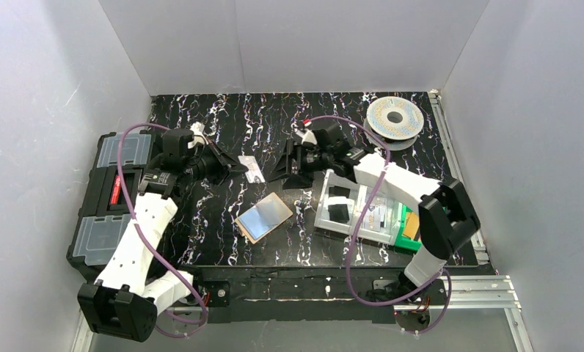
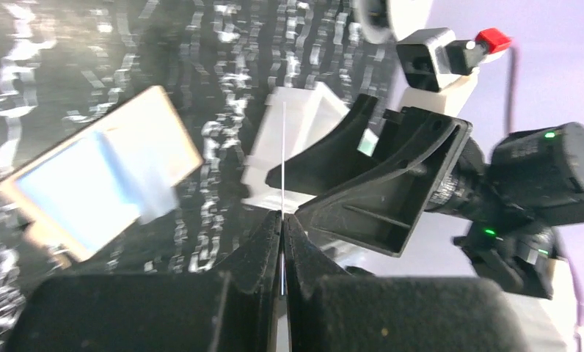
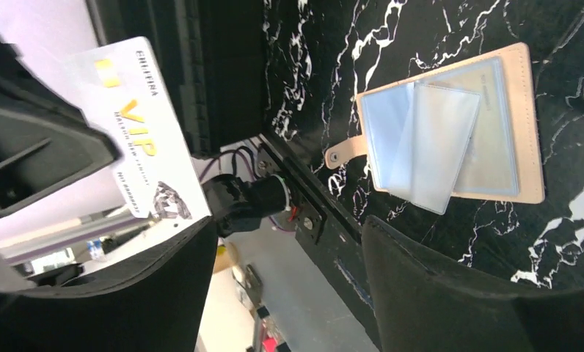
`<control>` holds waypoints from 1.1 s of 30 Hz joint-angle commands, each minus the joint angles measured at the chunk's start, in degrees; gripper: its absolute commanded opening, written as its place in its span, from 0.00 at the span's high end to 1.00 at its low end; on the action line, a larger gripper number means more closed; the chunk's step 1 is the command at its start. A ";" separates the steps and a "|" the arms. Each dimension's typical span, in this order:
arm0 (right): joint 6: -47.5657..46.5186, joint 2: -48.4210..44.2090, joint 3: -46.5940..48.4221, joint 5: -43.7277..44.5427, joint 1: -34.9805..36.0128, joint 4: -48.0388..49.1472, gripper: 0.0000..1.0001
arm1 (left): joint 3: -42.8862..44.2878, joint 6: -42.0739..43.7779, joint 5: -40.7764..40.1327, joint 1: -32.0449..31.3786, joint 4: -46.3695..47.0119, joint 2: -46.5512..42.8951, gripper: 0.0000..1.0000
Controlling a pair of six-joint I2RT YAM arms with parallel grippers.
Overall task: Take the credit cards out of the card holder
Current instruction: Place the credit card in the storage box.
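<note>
Tan and folded open, the card holder (image 3: 530, 125) lies flat near the middle of the black marbled table (image 1: 201, 220), a little toward the near edge and between the two arms. Clear plastic sleeves (image 3: 432, 147) rest on its panels, pale blue and shiny; one sits skewed across the fold, overlapping both sides, with a corner past the holder's edge. From overhead they read as one bright patch (image 1: 265, 217).

Behind the holder, toward the middle of the table, the two grippers face each other. The left gripper (image 1: 239, 167) has its fingers (image 2: 260, 249) pressed together on a white VIP card (image 3: 139, 139) with gold lettering. Its own wrist camera sees that card edge-on as a thin pale line (image 2: 283, 169), and the card stands clear of the table. The right gripper (image 1: 283, 167) is just beside it, fingers (image 3: 450, 293) spread wide with nothing between them. The card's free end reaches toward those fingers (whether it touches one I cannot tell).

A clear compartment tray (image 1: 322, 218) sits toward the right edge of the table, with a green bin (image 1: 404, 236) against its right side. A spool (image 1: 394, 117) lies flat at the far right corner. A black toolbox (image 1: 102, 198) runs along the left edge, beside the left arm.
</note>
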 commanded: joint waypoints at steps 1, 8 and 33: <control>7.06 -6.43 -6.83 -4.10 -2.10 11.40 0.19 | -5.18 -10.78 13.36 0.34 18.39 0.90 1.00; 15.87 -12.54 -15.09 -5.81 -5.76 25.82 0.17 | -8.72 -16.76 20.81 0.13 31.87 4.61 1.00; 12.05 -16.92 -15.78 -2.15 -6.72 19.49 0.99 | -5.44 -16.36 27.07 -8.44 36.71 14.03 1.00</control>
